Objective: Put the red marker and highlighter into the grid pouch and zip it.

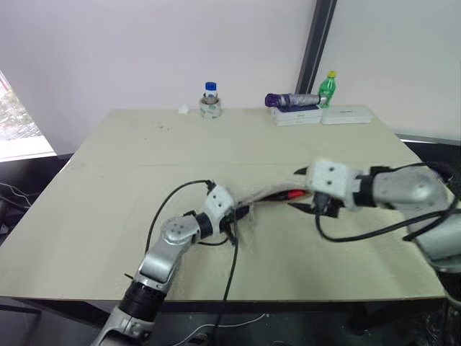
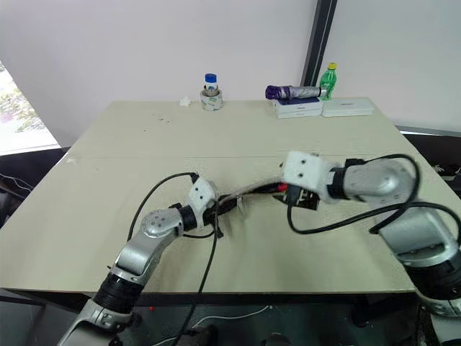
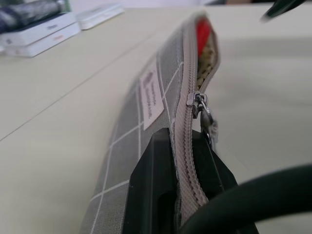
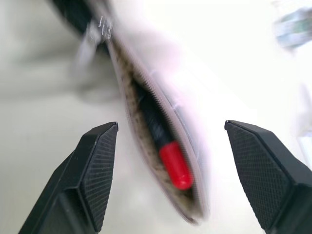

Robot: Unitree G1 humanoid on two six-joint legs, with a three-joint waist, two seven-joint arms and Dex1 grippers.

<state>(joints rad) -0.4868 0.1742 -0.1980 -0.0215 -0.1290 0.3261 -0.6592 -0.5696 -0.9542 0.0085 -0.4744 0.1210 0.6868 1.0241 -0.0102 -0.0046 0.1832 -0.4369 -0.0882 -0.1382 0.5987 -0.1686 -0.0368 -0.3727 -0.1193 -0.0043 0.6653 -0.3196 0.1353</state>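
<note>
While my left gripper pinches the grid pouch on its edge above the desk so its mouth stays up, the red marker sits inside; my right gripper hangs spread wide above it; zipping looks next.

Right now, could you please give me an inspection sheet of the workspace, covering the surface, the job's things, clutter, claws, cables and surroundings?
Surface: beige table, bare in the middle.
Job's things: grid pouch held on edge, zip partly open; red marker inside, red cap at the open end; highlighter not made out.
Clutter: small jar with blue lid, green bottle, purple item on white boxes, all at the far edge.
Claws: left claw shut on the pouch's end; right claw open above the pouch's mouth.
Cables: black cable looping off the left arm.
Surroundings: white wall, dark vertical post.
</note>
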